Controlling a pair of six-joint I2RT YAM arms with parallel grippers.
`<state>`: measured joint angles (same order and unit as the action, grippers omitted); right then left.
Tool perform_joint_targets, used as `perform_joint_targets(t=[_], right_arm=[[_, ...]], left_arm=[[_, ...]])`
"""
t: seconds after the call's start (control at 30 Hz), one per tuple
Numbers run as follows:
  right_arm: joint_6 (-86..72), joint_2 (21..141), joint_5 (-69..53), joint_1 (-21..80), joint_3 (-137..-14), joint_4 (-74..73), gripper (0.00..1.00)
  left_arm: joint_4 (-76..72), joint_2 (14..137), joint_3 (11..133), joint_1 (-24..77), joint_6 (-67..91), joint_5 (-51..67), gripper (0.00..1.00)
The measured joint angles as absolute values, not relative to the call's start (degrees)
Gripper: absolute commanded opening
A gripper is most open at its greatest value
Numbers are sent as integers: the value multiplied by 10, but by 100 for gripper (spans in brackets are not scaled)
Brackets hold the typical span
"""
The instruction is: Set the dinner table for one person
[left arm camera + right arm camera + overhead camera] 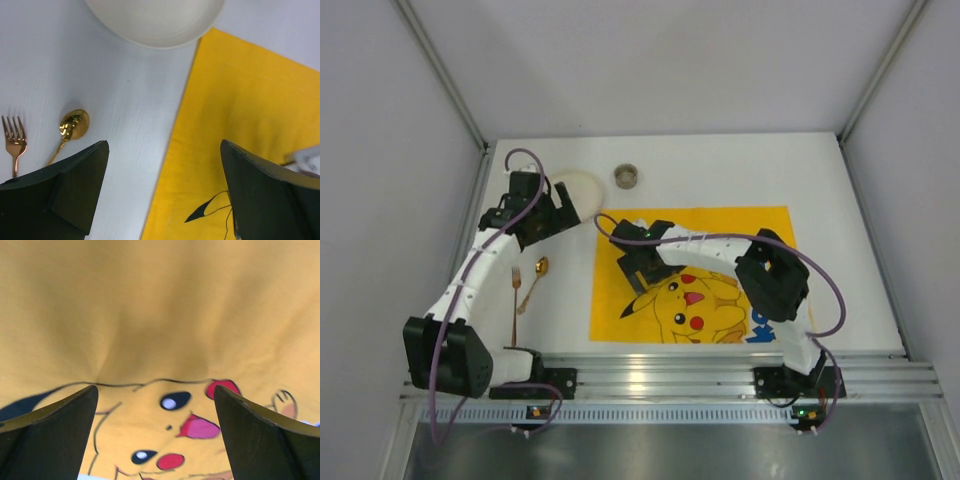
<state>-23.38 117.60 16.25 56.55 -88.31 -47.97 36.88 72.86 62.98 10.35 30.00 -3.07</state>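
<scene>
Your left tool, wide and empty, sits just short of the round cream plate; the yellow cartoon cloth mat lies to its right.

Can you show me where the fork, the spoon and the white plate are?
fork (15, 142), left wrist view, on the base of its tines.
spoon (75, 124), left wrist view, on the middle of its bowl.
white plate (155, 20), left wrist view, on its bare surface.

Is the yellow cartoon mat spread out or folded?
Spread: the yellow cartoon-printed cloth mat shows one full rectangle from above, lightly creased up close.
</scene>
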Motion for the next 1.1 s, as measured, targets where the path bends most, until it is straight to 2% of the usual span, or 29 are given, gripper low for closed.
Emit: perform_joint_targets(t=[0.2,0.43,0.7,0.77,0.8,0.83,0.93,0.97,1.07,1.1], right_arm=[[-226,1060,184,534,-883,-520,100],[-227,859,164,436,-894,-522,100],[-227,821,135,378,-834,-536,100],[-229,821,123,373,-818,-547,100],[-231,821,120,371,-816,-550,100],[-232,822,116,369,-816,-553,100],[-232,823,105,366,-816,-553,100],[-232,825,103,365,-818,-554,100],[-232,842,93,361,-829,-554,100],[-232,850,90,358,-834,-555,100]], left_arm=[[340,806,634,24,301,-25,99],[296,943,680,11,302,-13,98],[285,1069,760,11,322,-18,98],[284,1088,769,10,328,-25,93],[282,1098,775,10,331,-27,89],[281,1104,778,9,332,-27,70],[274,1124,783,8,343,-27,40],[272,1129,785,8,346,-28,25],[252,1138,801,4,356,-19,0],[247,1139,810,4,354,-13,0]])
